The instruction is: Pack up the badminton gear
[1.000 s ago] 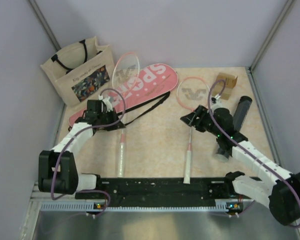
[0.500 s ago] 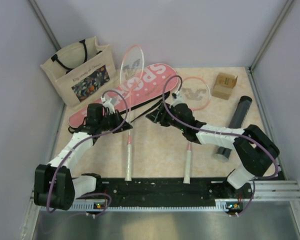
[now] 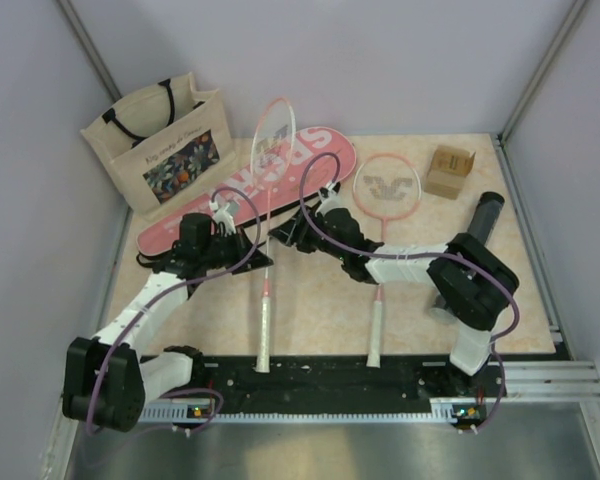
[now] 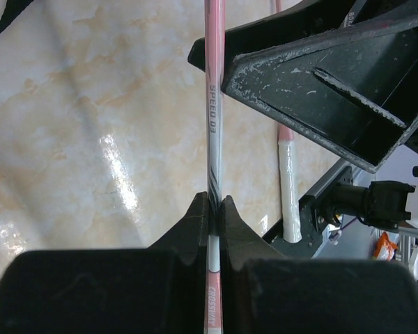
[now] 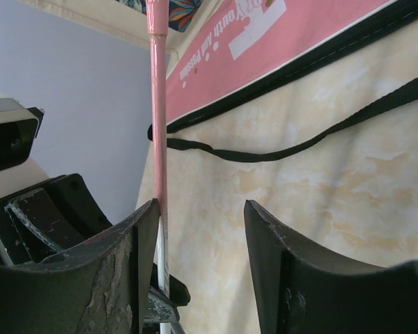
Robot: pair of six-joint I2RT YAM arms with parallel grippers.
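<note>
My left gripper (image 3: 248, 244) (image 4: 217, 209) is shut on the thin shaft (image 4: 214, 104) of a pink-framed racket (image 3: 273, 135). That racket's head is raised over the pink cover (image 3: 310, 160) (image 5: 279, 35), and its white handle (image 3: 263, 340) points at the near rail. My right gripper (image 3: 283, 228) (image 5: 202, 216) is open beside the left one, with the same shaft (image 5: 157, 104) running along the inner face of one finger. The cover's black strap (image 5: 299, 142) lies on the table. A second racket (image 3: 387, 187) lies flat to the right. The dark tube (image 3: 485, 212) lies at the far right.
A beige tote bag (image 3: 160, 140) stands at the back left against the wall. A small brown box (image 3: 450, 170) sits at the back right. The black rail (image 3: 320, 375) runs along the near edge, and the second racket's handle (image 4: 287, 181) reaches it.
My right arm has swung left from the second racket to the held racket's shaft, its jaws narrowing. My left gripper has carried its racket rightward, the head now nearer the middle.
</note>
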